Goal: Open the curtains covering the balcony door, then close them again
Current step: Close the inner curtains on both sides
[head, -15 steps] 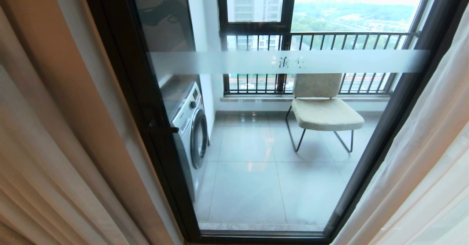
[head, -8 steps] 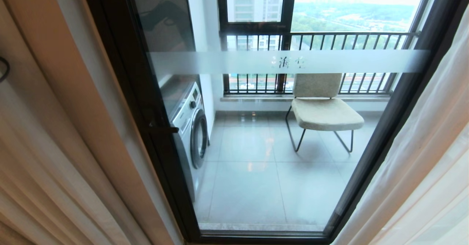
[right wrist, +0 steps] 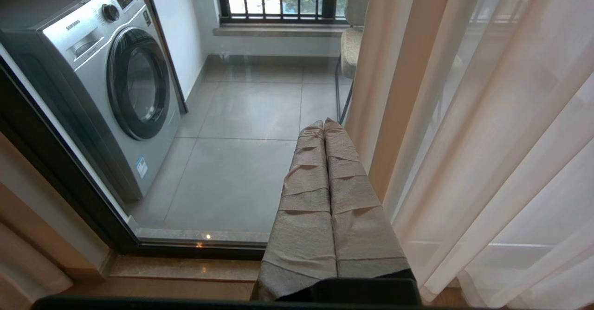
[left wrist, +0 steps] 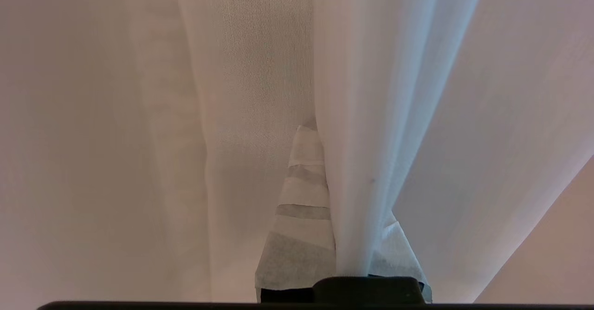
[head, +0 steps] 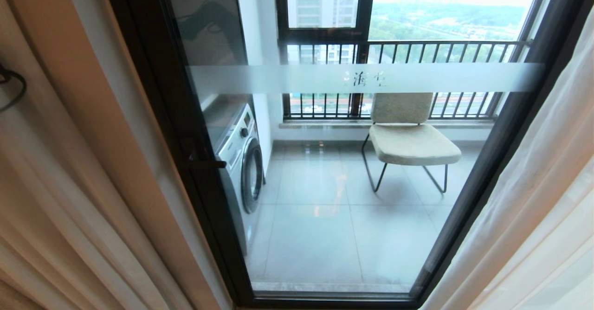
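The balcony door (head: 153,92) stands uncovered in the middle of the head view, with a frosted strip (head: 278,79) across its glass. The curtains are drawn to both sides: beige pleats (head: 69,184) on the left, white sheers (head: 533,208) on the right. In the left wrist view my left gripper (left wrist: 332,138) is shut on a fold of white sheer curtain (left wrist: 357,184), and a taped finger (left wrist: 301,198) shows on each side of the fold. My right gripper (right wrist: 324,123) hangs low before the door sill, shut and holding nothing, next to the right-hand curtains (right wrist: 487,138).
Behind the glass a washing machine (head: 241,161) stands on the left of the balcony and a padded chair (head: 408,138) at the back by the railing (head: 417,45). A black cable (head: 11,87) of the left arm shows at the picture's left edge.
A black cable has come into the head view at its left edge and moved further in. The beige pleats on the left have shifted slightly. The door and balcony look the same.
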